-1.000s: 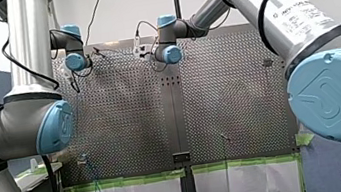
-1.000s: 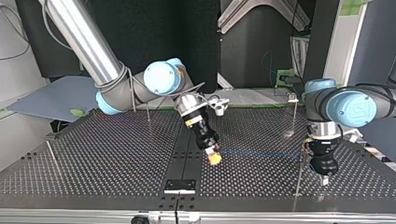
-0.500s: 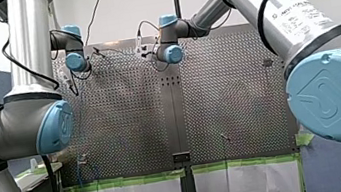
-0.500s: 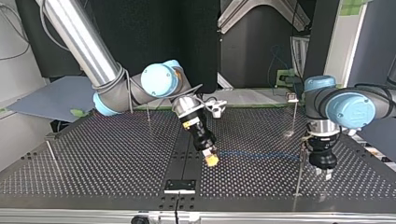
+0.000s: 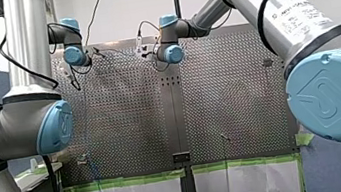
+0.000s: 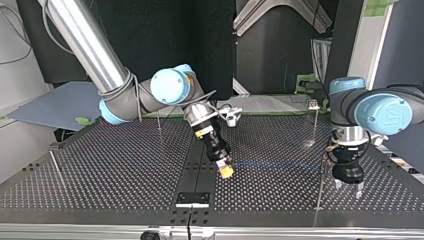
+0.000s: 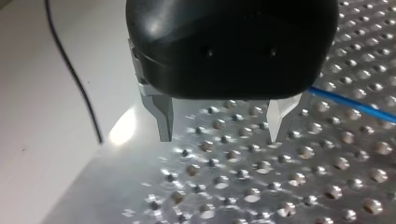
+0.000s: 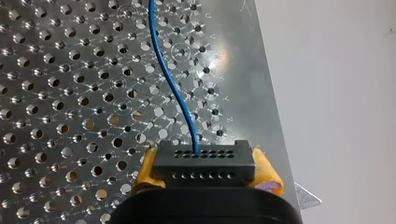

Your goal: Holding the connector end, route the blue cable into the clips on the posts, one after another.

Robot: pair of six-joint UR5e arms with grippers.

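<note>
**Pincer on right arm [image 6: 226, 170] clamps connector [image 8: 204, 164]; left pincer [image 6: 348, 186] wide, empty**

Blue cable [image 7: 350, 103] runs low over desk [image 6: 110, 170] from connector twd thin post [image 6: 320, 185], just beside left pincer. 2nd post [image 6: 314, 125] stands further back.

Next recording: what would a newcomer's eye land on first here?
My right tool, mid-table in the top view, is shut with yellow pads on a black connector, and a blue cable runs from it across the perforated table. My left tool hangs open beside a thin post at that view's right.
</note>
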